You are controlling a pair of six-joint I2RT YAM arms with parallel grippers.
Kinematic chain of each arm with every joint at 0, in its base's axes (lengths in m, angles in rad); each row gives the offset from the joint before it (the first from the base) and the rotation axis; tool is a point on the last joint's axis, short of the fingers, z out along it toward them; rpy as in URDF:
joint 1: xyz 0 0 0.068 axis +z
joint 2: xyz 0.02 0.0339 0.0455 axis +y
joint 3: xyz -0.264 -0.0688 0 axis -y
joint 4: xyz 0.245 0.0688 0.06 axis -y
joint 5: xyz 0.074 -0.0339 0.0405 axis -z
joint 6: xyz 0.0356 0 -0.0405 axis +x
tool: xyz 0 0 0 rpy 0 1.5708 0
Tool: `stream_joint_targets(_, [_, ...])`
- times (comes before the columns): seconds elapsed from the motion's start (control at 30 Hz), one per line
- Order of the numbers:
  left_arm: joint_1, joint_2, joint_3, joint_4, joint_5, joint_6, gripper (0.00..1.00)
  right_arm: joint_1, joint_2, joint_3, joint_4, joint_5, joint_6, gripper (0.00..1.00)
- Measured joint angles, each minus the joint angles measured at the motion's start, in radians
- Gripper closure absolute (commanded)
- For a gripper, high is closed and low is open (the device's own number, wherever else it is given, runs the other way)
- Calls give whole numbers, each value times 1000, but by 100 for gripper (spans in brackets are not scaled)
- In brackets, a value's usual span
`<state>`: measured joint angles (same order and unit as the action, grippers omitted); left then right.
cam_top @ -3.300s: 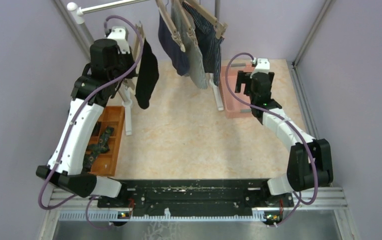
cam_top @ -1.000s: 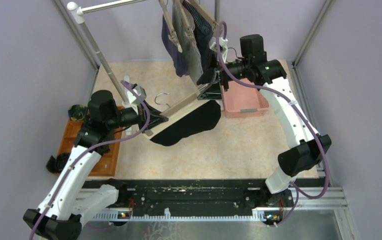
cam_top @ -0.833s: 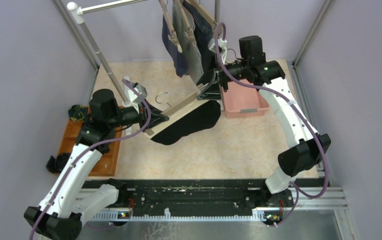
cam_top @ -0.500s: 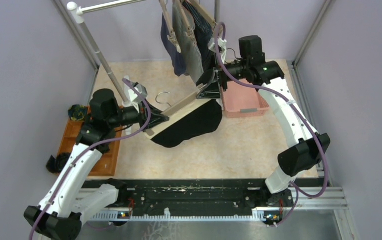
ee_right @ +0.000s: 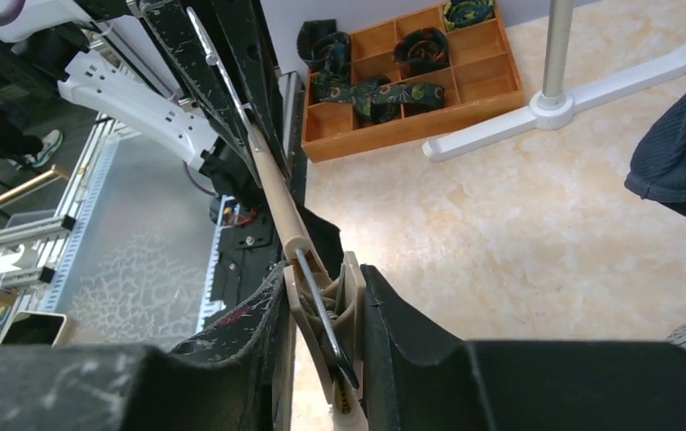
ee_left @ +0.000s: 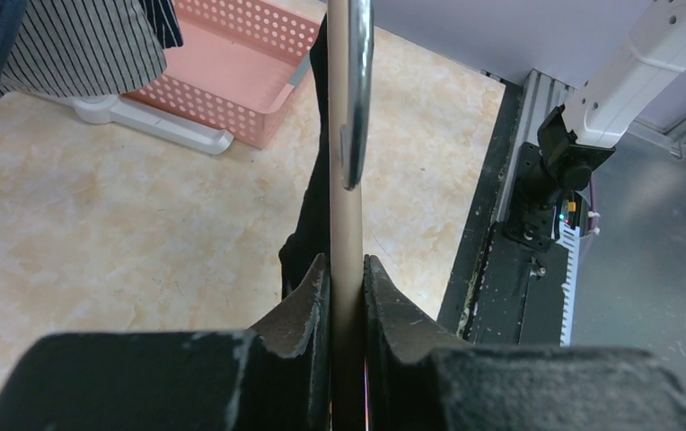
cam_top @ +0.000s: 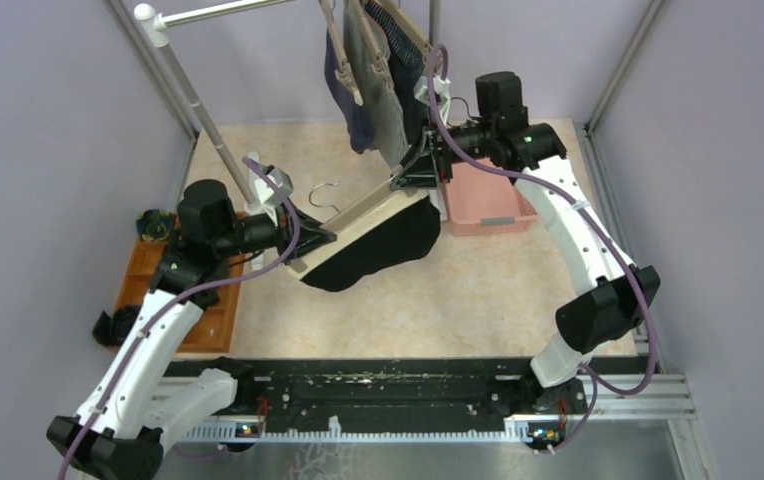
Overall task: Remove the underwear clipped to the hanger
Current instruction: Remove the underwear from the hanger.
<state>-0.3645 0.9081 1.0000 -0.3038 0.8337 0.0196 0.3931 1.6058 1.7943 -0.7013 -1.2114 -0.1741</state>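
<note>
Across the middle of the table, seen from above, both arms reach inward and carry one wooden hanger (cam_top: 358,212) between them, tilted so that its right end sits higher. My left arm stretches up and to the right from its base, elbow low. The left gripper (cam_top: 313,238) is clamped on the lower left end of the bar. In the left wrist view its fingers (ee_left: 308,296) press flat on both sides of the wood, with the metal hook (ee_left: 355,90) ahead of them.

My right arm rises high and bends back toward the centre. The right gripper (cam_top: 410,178) meets the hanger's upper end. In the right wrist view its fingers (ee_right: 272,314) are on both sides of the beige clip (ee_right: 350,287).

The black underwear (cam_top: 378,250) hangs under the bar, between the two grippers and above the floor. The other three garments (cam_top: 373,100) hang from the rail at the top, just beside the right gripper and partly behind it.

A pink basket (cam_top: 488,200) sits below the right wrist. An orange tray (cam_top: 143,275) with dark rolled bundles (ee_right: 420,45) lies by the left arm. The rack's slanted pole (cam_top: 203,120) stands just behind the left wrist.
</note>
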Motion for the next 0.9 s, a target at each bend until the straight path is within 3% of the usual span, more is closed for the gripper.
stream_joint_targets(0.2, [0, -1, 0, -35, 1, 7, 100, 4, 0, -1, 11, 48, 12, 25])
stream_joint_targets(0.37, [-1, -3, 1, -94, 3, 25, 100, 3, -2, 1, 11, 96, 10, 23])
stream_joint_targets(0.47, [-1, -10, 1, -115, 4, 32, 100, 5, 2, 36, -50, 116, -16, 14])
stream_joint_targets(0.6, [-1, -13, 7, -126, 4, 36, 100, 27, 29, 188, -201, 218, -105, 4])
stream_joint_targets(0.73, [-1, -10, 39, -157, 2, 56, 100, 97, 53, 369, -365, 409, -211, 1])
stream_joint_targets(0.9, [-1, -1, 69, -186, -5, 93, 100, 143, 85, 536, -506, 514, -302, 1])
